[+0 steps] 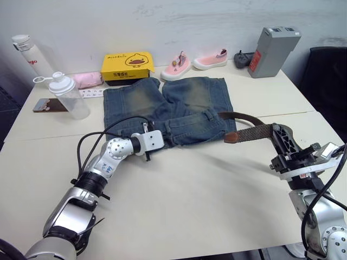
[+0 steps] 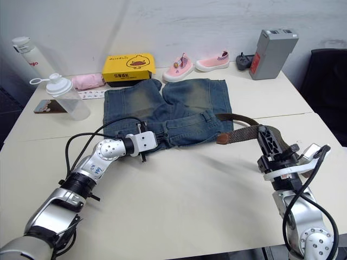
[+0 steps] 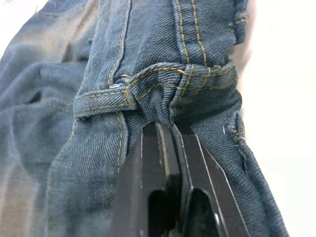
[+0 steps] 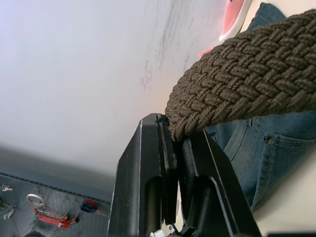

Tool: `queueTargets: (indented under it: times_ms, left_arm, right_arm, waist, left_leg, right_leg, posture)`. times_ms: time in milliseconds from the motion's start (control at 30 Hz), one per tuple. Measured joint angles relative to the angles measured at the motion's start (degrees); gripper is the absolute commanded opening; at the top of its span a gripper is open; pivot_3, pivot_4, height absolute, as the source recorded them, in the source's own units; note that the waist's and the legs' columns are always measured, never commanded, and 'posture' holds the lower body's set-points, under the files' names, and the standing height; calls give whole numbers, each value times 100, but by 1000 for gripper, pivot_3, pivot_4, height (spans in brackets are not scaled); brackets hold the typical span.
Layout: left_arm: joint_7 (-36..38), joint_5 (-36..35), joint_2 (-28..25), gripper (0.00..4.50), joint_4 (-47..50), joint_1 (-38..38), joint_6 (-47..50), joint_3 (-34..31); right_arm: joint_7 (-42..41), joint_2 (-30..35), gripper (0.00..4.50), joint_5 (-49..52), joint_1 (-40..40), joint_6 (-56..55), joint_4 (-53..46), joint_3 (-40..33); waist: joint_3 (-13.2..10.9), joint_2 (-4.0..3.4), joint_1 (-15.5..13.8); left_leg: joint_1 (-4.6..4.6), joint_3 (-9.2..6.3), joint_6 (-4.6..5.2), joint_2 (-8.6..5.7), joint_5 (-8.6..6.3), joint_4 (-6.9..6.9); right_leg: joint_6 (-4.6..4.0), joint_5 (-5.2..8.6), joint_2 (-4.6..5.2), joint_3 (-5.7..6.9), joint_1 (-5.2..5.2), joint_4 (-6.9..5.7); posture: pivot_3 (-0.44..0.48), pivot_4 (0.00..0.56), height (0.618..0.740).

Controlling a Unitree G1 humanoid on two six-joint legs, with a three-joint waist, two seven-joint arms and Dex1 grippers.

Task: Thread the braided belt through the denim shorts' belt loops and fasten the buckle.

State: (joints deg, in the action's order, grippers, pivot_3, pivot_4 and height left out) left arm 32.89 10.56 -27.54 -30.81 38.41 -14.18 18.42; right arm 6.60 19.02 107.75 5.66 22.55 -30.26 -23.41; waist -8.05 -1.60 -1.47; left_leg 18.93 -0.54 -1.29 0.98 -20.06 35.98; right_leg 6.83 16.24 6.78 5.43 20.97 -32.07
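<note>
We have the big pale cream table (image 1: 179, 206) under everything, and spread across its far half the faded blue denim shorts (image 1: 168, 108) with yellowish worn patches on both legs, waistband toward us. Our left gripper (image 3: 168, 129) is clamped shut on a bunched fold of that waistband, close to one of the short denim belt loops (image 3: 236, 129). Off to the right, the long dark-brown braided belt (image 1: 252, 131) trails from the shorts' right edge, its tan leather tip (image 1: 232, 137) near the waistband, and our right gripper (image 4: 174, 129) pinches the woven strap tight, lifted off the table. We cannot make out the buckle.

The risk from here, we judge: the strap is limp, so the tip may droop and miss the loop, and a hard pull could drag the shorts, since only one pinch anchors them.

Along the grey back wall sit a yellow box (image 1: 127, 66), pink shoes (image 1: 178, 66), a clear bottle (image 1: 68, 95) and a grey block (image 1: 272, 51).
</note>
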Motion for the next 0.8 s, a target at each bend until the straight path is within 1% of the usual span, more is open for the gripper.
queueTargets:
  times_ms: [67, 133, 200, 333, 433, 467, 500, 567, 633, 667, 800]
  left_arm:
    - [228, -248, -4, 36, 330, -212, 325, -195]
    - [632, -698, -157, 36, 1076, -767, 717, -440]
    - [1079, -1089, -568, 36, 2028, -1535, 845, -603]
    - [1718, -1656, -1395, 36, 3618, -2881, 1146, -981]
    - [1962, -1824, -1733, 36, 4203, -3496, 1220, -1198]
    - [1978, -1812, -1819, 36, 4264, -3647, 1168, -1269]
    - [1975, -1769, -1916, 36, 4300, -3774, 1084, -1346]
    - [1950, -1672, -2006, 36, 4338, -3859, 956, -1424]
    - [1882, -1615, -1974, 750, 4339, -3869, 904, -1446]
    - [1829, -1598, -1918, 997, 4335, -3882, 889, -1476]
    - [1783, -1604, -1785, 2788, 4336, -3890, 840, -1507]
  right_arm:
    - [13, 44, 0, -4, -3, 7, -1, -3]
    - [25, 70, 0, -28, 12, 16, -1, -14]
    - [31, 88, 0, -66, 44, 13, -1, -52]
    - [48, 259, 0, -78, 8, 24, -46, -169]
    - [107, 404, 0, -48, -31, 98, -78, -173]
    - [135, 517, 0, -36, -31, 170, -85, -167]
    - [173, 639, 0, -11, -33, 239, -86, -168]
    - [241, 779, 0, 54, -66, 345, -88, -152]
    - [315, 867, 0, 72, -118, 443, -87, -23]
    - [372, 900, 0, 72, -180, 505, -86, 93]
    - [556, 954, 0, 69, -493, 632, -66, 424]
  waist:
    - [6, -2, 15]
    - [13, -10, 59]
    - [12, -6, 130]
    - [7, -4, 158]
    - [6, -3, 120]
    - [6, -3, 98]
    - [7, -1, 85]
    - [8, 0, 65]
    - [9, -2, 58]
    - [8, -1, 55]
    - [7, 4, 32]
  left_leg:
    - [0, 3, -10, 3, 5, -2]
    - [-11, 6, -9, 6, 4, -13]
    - [-52, -7, -10, 13, 3, -51]
    - [-74, -6, -15, 34, -3, -74]
    - [-73, -10, 21, 30, -30, -70]
    - [-70, -11, 22, 30, -33, -70]
    - [-65, -11, 23, 31, -33, -71]
    - [-62, -10, 24, 29, -33, -71]
    - [-61, -7, 26, 26, -33, -72]
    - [-59, -7, 26, 25, -33, -72]
    - [-59, -5, 26, 22, -33, -72]
  right_leg:
    - [0, 0, -1, -3, 2, 0]
    - [-2, 1, -6, -20, 6, 1]
    - [-13, 7, -10, -50, 0, 2]
    - [-18, 10, -14, -84, 5, 5]
    - [-30, 16, -1, -107, 15, 21]
    - [-56, 26, 9, -121, 18, 22]
    - [-95, 44, 48, -131, 24, 21]
    - [-98, 45, 55, -130, 29, 19]
    - [-93, 42, 57, -130, 35, 16]
    - [-90, 40, 57, -130, 36, 15]
    - [-48, 17, 52, -111, 42, 14]
  posture:
    - [0, 150, 739]
    - [0, 150, 739]
    - [0, 150, 739]
    - [0, 150, 739]
    - [0, 150, 739]
    - [0, 150, 739]
    - [0, 150, 739]
    - [0, 150, 739]
    - [0, 150, 739]
    - [0, 150, 739]
    - [0, 150, 739]
